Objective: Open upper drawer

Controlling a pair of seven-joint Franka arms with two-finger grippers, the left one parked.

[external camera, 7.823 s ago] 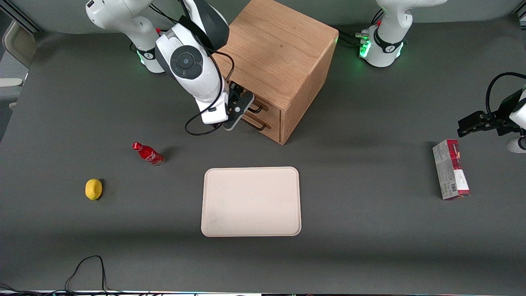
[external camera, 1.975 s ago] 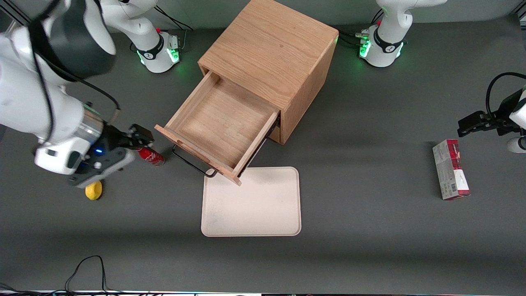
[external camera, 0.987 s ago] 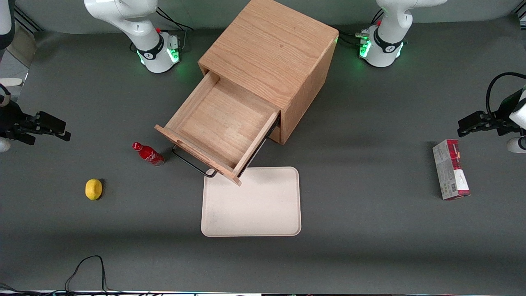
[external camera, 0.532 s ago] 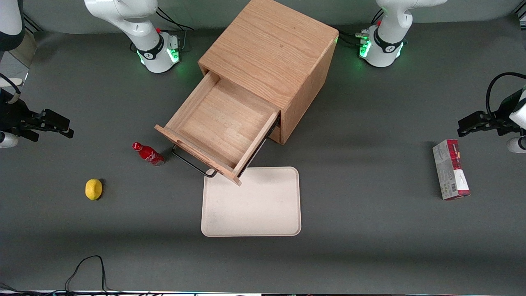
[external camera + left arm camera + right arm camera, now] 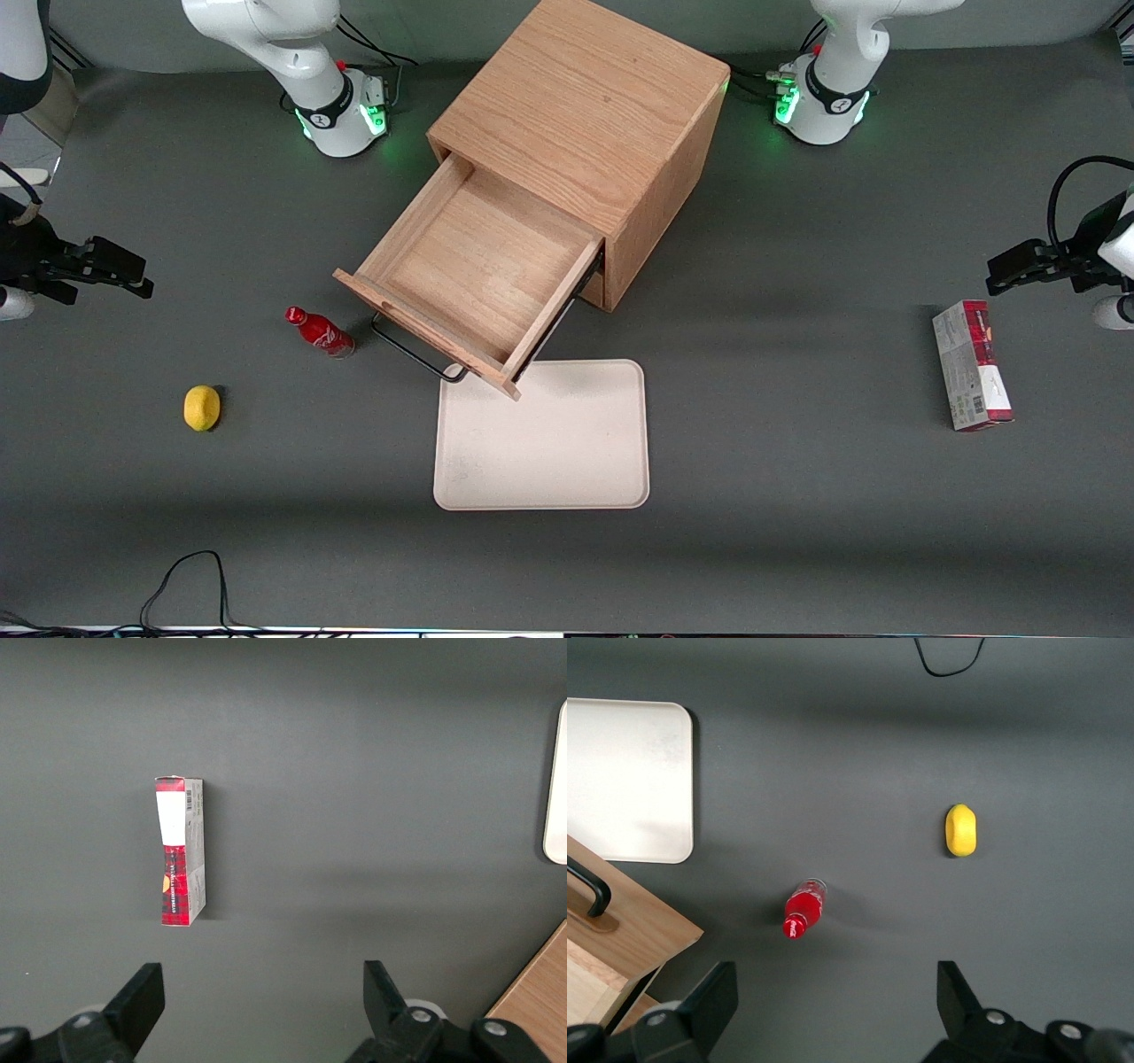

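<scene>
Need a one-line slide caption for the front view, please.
Upper drawer pulled out of the cabinet, empty; open tool parked at the working arm's end.

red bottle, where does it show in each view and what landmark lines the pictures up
Front view: red bottle stands on the table beside the pulled-out upper drawer, farther from the camera than the lemon.
Right wrist view: red bottle lies between the drawer's corner and the lemon, under the open end effector.
Left wrist view: not in it.
Shared landmark: the lemon.
</scene>
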